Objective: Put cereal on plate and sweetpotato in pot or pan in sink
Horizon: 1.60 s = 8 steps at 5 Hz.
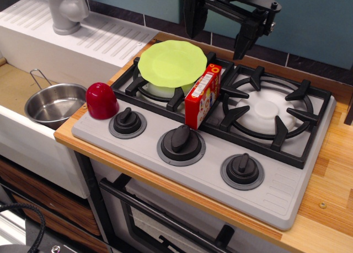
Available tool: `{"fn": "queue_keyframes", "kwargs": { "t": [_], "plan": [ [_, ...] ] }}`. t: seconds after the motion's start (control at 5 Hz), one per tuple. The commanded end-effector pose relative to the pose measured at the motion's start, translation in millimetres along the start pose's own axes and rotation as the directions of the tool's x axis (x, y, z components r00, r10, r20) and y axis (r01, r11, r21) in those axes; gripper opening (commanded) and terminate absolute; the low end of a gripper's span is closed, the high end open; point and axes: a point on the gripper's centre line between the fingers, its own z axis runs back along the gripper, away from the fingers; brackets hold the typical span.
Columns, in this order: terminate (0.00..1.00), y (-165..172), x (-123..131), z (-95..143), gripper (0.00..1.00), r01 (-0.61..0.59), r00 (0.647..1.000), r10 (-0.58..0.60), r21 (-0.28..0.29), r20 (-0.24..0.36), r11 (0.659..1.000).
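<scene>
The red cereal box (202,97) stands upright on the stove between the two burners, leaning against the rim of the lime-green plate (172,63), which rests on the left burner grate. The dark-red sweetpotato (101,101) sits on the stove's front-left corner, beside the left knob. In the sink (16,87) at the left lies the steel pot (55,104), with nothing in it. My gripper (218,30) hangs open high above the back of the stove, behind the plate and the box, with nothing between its black fingers.
A grey faucet (66,10) stands on the ribbed drainboard (105,38) behind the sink. Three black knobs (181,141) line the stove front. The right burner (267,111) has a white cap. A wooden counter (331,187) runs along the right.
</scene>
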Motion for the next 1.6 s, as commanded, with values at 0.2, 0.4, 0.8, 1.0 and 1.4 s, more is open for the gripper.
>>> {"fn": "queue_keyframes", "kwargs": {
  "t": [0.2, 0.4, 0.8, 1.0, 1.4],
  "plan": [
    [0.00, -0.5, 1.1, -16.7, 1.00, 0.012, 0.999, -0.011, -0.029, 0.032, 1.000],
    [0.00, 0.8, 2.1, -36.8, 1.00, 0.029, 0.996, -0.025, -0.046, 0.081, 0.999],
    [0.00, 17.0, 1.5, -46.1, 1.00, 0.064, 0.990, -0.058, -0.044, 0.128, 0.997],
    [0.00, 28.5, 1.7, -44.1, 1.00, 0.076, 0.989, -0.072, -0.029, 0.132, 0.997],
    [0.00, 19.0, -4.2, -72.6, 1.00, 0.039, 0.992, -0.031, -0.055, 0.124, 0.998]
  ]
}}
